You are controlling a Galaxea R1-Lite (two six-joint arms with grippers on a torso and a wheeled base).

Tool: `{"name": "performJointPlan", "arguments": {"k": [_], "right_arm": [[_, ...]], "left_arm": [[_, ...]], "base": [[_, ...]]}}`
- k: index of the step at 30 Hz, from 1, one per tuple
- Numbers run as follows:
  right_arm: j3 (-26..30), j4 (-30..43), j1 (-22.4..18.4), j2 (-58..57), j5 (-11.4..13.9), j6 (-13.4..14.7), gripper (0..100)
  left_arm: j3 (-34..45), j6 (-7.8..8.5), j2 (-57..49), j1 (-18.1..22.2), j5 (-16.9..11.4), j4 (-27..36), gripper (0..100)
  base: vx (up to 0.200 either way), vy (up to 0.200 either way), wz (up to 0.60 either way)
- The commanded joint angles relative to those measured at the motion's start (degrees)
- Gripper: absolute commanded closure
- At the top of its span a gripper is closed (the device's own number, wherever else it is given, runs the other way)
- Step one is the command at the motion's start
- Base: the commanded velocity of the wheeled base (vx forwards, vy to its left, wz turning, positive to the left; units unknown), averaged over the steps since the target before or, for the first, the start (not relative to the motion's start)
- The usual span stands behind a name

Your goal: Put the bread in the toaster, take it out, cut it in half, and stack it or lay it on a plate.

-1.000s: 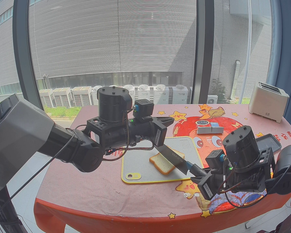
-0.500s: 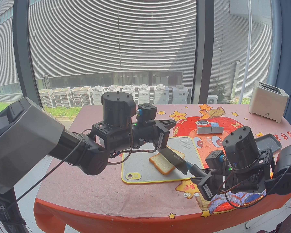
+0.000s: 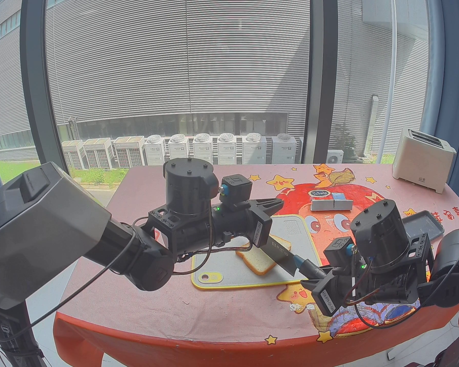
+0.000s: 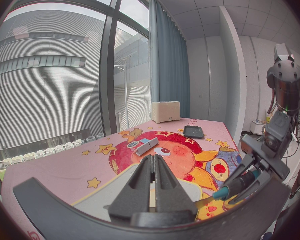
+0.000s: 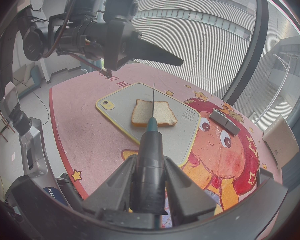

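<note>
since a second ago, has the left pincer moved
Yes. The left pincer has shifted toward the robot's right and slightly lower, and now reaches farther over the cutting board toward the bread.

The knife [image 3: 276, 254] and left tool [image 3: 277, 204] crowd space above the bread [image 3: 256, 262].

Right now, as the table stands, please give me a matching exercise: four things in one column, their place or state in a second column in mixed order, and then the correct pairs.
Things:
1. bread
2. knife
3. toaster
4. left gripper

Places or states:
A. shut, holding nothing, over the cutting board
B. standing at the far right corner of the table
C. held by its handle in the right gripper
D. lying flat on the cutting board

Pairs: 1-D, 2-C, 3-B, 4-A.
</note>
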Motion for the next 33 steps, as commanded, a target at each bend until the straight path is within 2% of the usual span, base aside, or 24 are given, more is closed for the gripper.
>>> {"name": "performJointPlan", "arguments": {"k": [1, 7, 11, 29, 33], "right_arm": [[0.1, 0.1, 0.0, -0.2, 0.0, 0.0, 100], [0.1, 0.1, 0.1, -0.3, -0.1, 0.0, 100], [0.2, 0.3, 0.1, -0.4, -0.1, 0.0, 100], [0.2, 0.2, 0.1, -0.4, -0.4, 0.0, 100], [0.2, 0.3, 0.1, -0.4, -0.4, 0.0, 100]], "left_arm": [[3.8, -0.27, -0.1, -0.3, 0.0, -1.5, 100], [7.4, -0.27, -0.3, -0.4, -0.2, -4.2, 100], [9.5, -0.27, 0.1, -0.4, -0.1, -8.2, 100], [9.3, -0.18, 2.5, -1.5, 0.0, -8.7, 100], [9.0, -0.27, 4.2, -1.5, 0.0, -10.7, 100]], "base": [[0.0, 0.0, 0.0], [0.0, 0.0, 0.0], [0.0, 0.0, 0.0], [0.0, 0.0, 0.0], [0.0, 0.0, 0.0]]}}
